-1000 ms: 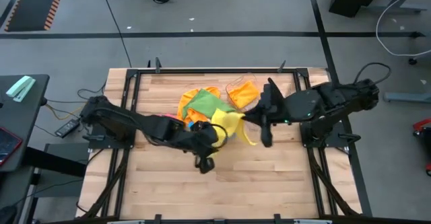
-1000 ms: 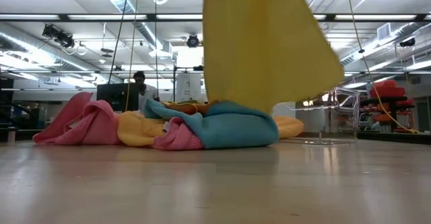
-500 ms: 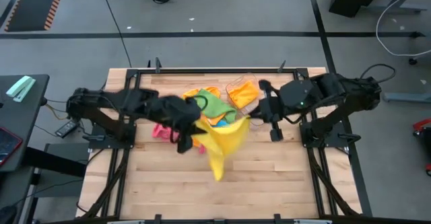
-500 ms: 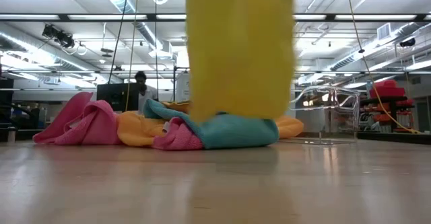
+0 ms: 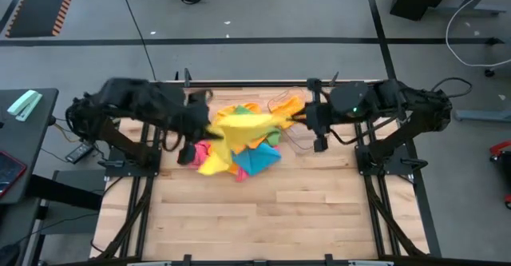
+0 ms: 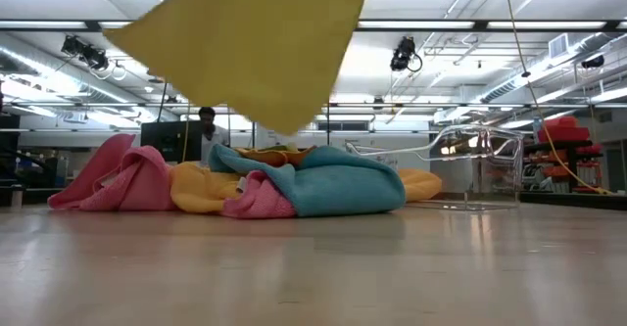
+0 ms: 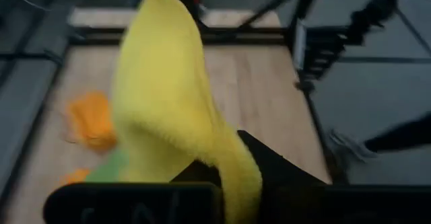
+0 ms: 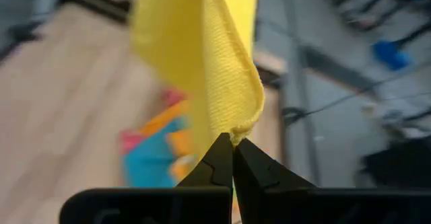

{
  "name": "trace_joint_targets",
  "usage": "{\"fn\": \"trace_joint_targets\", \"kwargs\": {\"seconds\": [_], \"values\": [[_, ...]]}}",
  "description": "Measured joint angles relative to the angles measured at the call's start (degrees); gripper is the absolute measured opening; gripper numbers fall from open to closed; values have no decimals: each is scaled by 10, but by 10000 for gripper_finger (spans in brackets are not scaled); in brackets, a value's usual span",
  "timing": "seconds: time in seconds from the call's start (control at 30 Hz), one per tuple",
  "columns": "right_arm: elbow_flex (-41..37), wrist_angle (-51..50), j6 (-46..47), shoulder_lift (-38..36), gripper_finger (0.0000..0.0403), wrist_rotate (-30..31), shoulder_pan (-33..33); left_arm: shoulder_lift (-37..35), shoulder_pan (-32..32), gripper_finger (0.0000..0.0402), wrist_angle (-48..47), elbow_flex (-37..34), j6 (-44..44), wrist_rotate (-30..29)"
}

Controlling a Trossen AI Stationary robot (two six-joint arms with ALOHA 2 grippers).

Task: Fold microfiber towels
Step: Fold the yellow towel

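Pinching yellow towel [image 8: 222, 69]: right tool [image 8: 233, 145] (wrist view only).

An open industrial lab: concrete floor [image 5: 263, 18], exposed ceiling lights [image 6: 186, 3], a framed wooden bench [image 5: 319, 218]

One towel [image 5: 243, 127] hangs in the air, stretched between the left gripper [image 5: 200, 126] on its left and the right gripper [image 5: 300, 116] on its right, above the heap of towels [image 5: 239, 156] that lies on the table [image 5: 263, 218] near the middle of the far edge. Right of the heap, toward the far right corner, sits the tray [image 6: 470, 160], with another towel [image 5: 291, 105] in it. In the low view a person [image 6: 207, 130] stands in the room behind the heap.
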Motion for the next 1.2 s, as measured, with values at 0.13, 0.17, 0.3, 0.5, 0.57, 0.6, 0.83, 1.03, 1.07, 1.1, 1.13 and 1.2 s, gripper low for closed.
{"fn": "trace_joint_targets", "kwargs": {"seconds": [0.13,0.17,0.3,0.5,0.57,0.6,0.83,1.03,1.07,1.1,1.13,1.2], "values": [[-31,-56,47,4,6,-28,37,24,-62,31,19,-67,-63,2],[-45,-58,58,4,6,-35,47,33,-77,27,33,-89,-79,2],[-119,-69,103,4,6,-70,95,72,-134,9,152,-178,-123,8],[-233,-60,172,4,6,-100,162,162,-190,21,366,-263,-177,16],[-264,-43,202,4,6,-113,180,202,-201,30,401,-271,-210,16],[-276,-36,217,4,6,-115,190,222,-206,33,415,-271,-228,16],[-335,-16,305,4,6,-166,256,334,-230,20,612,-271,-343,20],[-338,1,358,4,6,-272,317,355,-237,9,718,-271,-405,38],[-338,5,358,4,6,-278,327,354,-238,11,720,-271,-404,38],[-338,7,353,4,6,-277,336,354,-240,16,718,-271,-401,39],[-338,9,344,4,6,-271,342,354,-241,21,717,-271,-398,40],[-338,9,323,4,6,-233,345,353,-241,29,713,-271,-390,51]]}}
